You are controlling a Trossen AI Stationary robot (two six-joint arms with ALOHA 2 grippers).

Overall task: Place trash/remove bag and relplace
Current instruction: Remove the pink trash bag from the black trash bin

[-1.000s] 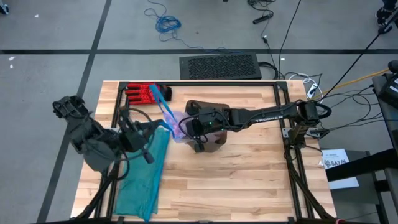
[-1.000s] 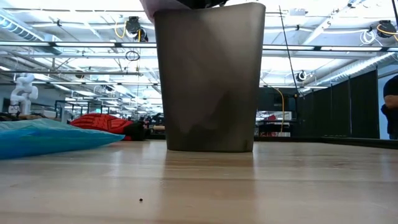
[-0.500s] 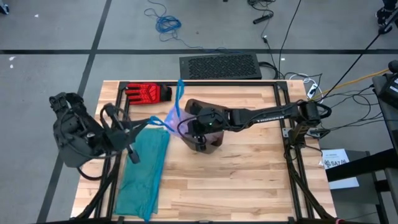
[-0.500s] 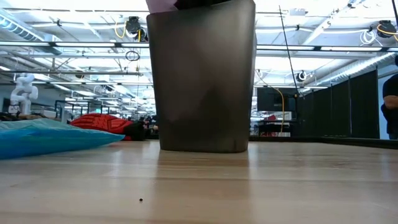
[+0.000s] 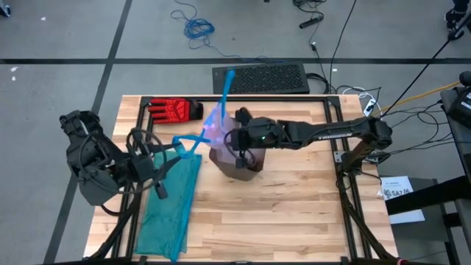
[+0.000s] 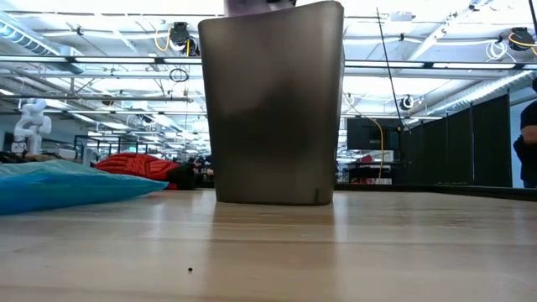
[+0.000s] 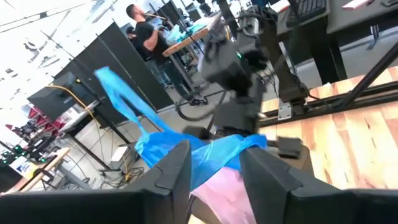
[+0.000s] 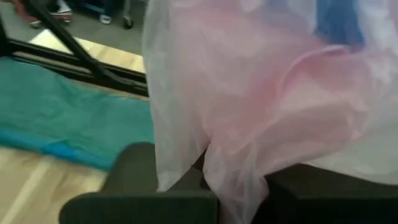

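The left gripper (image 5: 163, 158), at centre-left, has just spread its fingers, freeing the blue drawstring. The right gripper (image 5: 237, 147) stays pinched on the translucent pink-white plastic bag (image 5: 217, 132), now lifted above the dark plastic bin (image 5: 239, 168); removal looks underway.

Most of the frame is filled by the bag (image 8: 261, 106), its pink-white film crumpled. A teal-green bag (image 8: 68, 118) is seen at left.

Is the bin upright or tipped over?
Upright. In the low view the bin stands flat on the table with its mouth up, and the bag bunches above its rim in the high view.
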